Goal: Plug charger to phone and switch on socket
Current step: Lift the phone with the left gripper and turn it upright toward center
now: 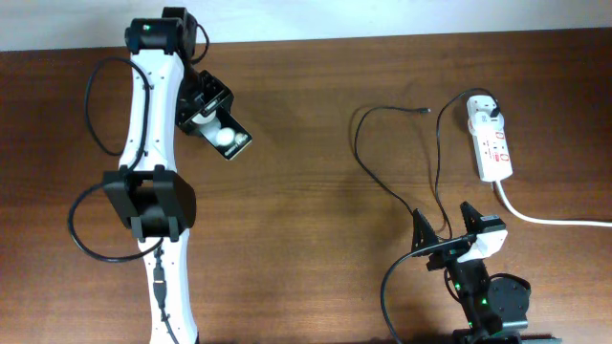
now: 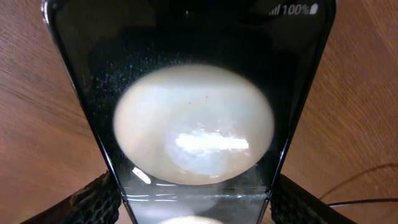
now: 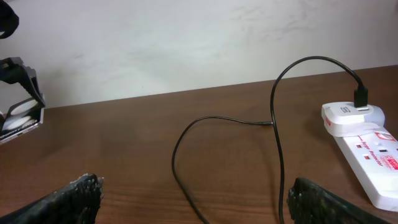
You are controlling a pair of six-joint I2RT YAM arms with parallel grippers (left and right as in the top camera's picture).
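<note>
The phone (image 1: 232, 139) is a flat black slab with white round patches, at the back left of the table. My left gripper (image 1: 214, 122) is shut on the phone, whose face (image 2: 193, 124) fills the left wrist view between my two fingers (image 2: 196, 202). It also shows tilted at the far left of the right wrist view (image 3: 22, 118). The charger cable (image 1: 361, 143) loops across the table, its connector tip (image 1: 426, 110) lying free. Its white plug (image 1: 486, 113) sits in the socket (image 1: 495, 153). My right gripper (image 1: 445, 232) is open and empty, with the cable (image 3: 180, 143) passing between its fingers (image 3: 202, 205).
The socket's thick white cord (image 1: 545, 218) runs off to the right edge. The socket (image 3: 373, 155) lies at the right of the right wrist view, with a white wall behind the table's far edge. Black arm cables (image 1: 91, 86) hang beside the left arm.
</note>
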